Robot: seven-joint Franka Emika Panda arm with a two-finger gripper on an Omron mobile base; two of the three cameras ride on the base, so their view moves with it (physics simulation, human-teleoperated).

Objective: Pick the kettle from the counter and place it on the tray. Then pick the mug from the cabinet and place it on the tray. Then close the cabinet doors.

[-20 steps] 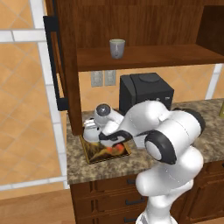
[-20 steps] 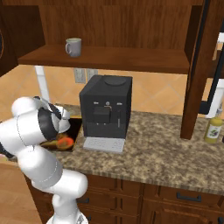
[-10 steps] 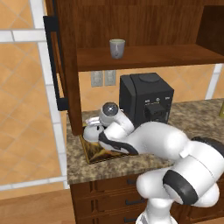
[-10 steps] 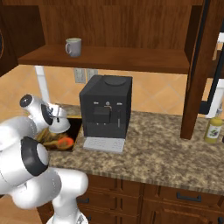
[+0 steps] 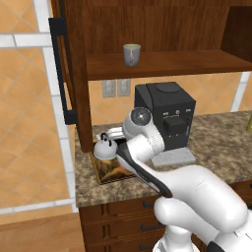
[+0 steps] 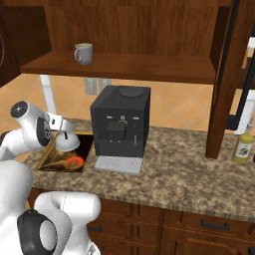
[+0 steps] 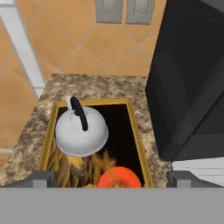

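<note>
Granite counter (image 6: 189, 174) under the cabinet (image 6: 129, 30), apparently open.

the kettle (image 7: 82, 132) looks like smooth satin metal, silvery-white with a soft sheen, and its handle is glossy black plastic. the tray (image 7: 135, 133) has a golden rim that reads as lacquered wood or painted metal, hard to say which, with a dark printed surface inside. the bench (image 6: 189, 172) is speckled granite, polished but mottled. the cabinet (image 5: 147, 29) and its shelf are reddish-brown wood with visible grain, fairly matt. the mug (image 5: 131, 54) looks like dull glazed ceramic. the coffee machine (image 6: 119, 122) is matt black plastic, and the wall tiles (image 5: 29, 123) are smooth orange with pale grout.
</note>
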